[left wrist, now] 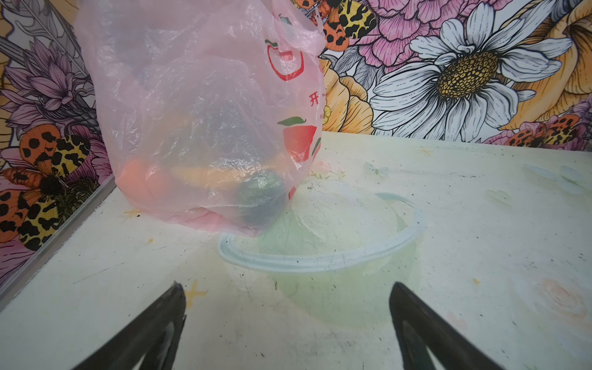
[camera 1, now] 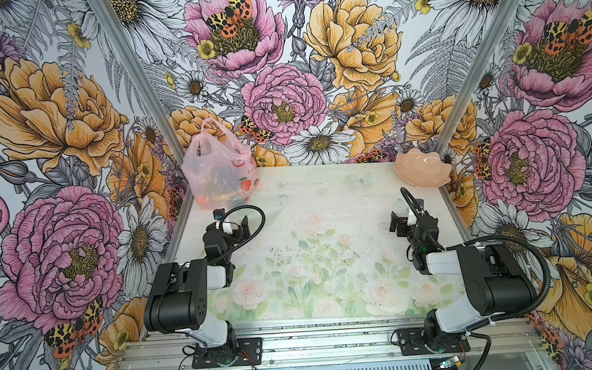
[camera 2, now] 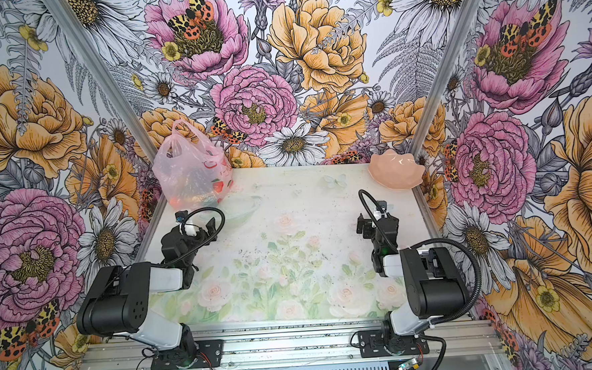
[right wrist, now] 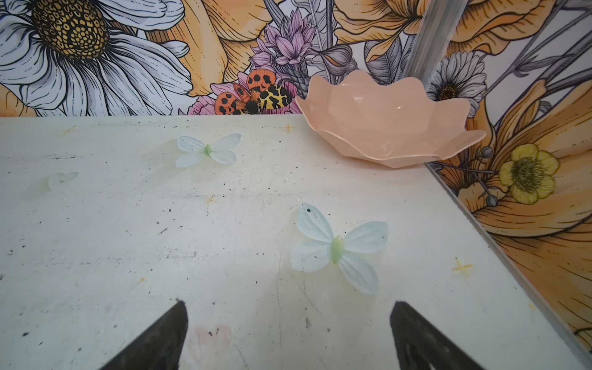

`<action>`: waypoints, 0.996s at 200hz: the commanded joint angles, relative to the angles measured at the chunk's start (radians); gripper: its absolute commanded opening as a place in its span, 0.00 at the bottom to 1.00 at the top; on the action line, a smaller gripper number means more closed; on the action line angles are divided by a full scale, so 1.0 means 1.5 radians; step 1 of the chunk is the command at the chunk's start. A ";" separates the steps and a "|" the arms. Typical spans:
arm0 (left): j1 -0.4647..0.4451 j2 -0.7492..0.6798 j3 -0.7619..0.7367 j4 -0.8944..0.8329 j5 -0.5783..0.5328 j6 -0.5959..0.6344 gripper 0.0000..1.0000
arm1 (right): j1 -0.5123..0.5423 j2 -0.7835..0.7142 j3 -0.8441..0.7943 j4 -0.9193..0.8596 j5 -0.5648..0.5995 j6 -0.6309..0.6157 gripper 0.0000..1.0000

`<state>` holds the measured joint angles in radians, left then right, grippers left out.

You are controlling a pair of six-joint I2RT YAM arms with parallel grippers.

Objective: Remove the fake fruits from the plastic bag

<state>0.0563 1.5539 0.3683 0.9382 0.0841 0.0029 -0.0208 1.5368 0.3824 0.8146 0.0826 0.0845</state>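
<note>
The plastic bag (camera 1: 217, 162) (camera 2: 189, 167) is thin, translucent pink, and stands upright in the far left corner of the table with its handles up. The fake fruits show dimly through its skin in the left wrist view: an orange (left wrist: 137, 181), a yellow banana (left wrist: 208, 174), a dark green avocado (left wrist: 261, 200) and a dark mass above them. My left gripper (camera 1: 232, 225) (left wrist: 287, 288) hovers open just in front of the plastic bag (left wrist: 192, 96), apart from it. My right gripper (camera 1: 405, 216) (right wrist: 288, 304) is open over bare table on the right, holding nothing.
A pale ring shape is printed on the tabletop by the bag's right foot, directly ahead of the left gripper. A peach-pink scalloped bowl (camera 1: 422, 174) (right wrist: 384, 141) stands in the far right corner. Metal rails and flowered walls close in three sides.
</note>
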 commanded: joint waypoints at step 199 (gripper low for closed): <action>-0.132 -0.414 0.095 -0.470 -0.274 -0.319 0.98 | 0.057 -0.460 0.052 -0.352 0.022 0.219 1.00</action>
<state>-0.1360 1.0058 0.4175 0.5697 -0.1043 -0.1005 0.0761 0.9840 0.4091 0.4953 0.0860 0.1738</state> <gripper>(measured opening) 0.987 0.995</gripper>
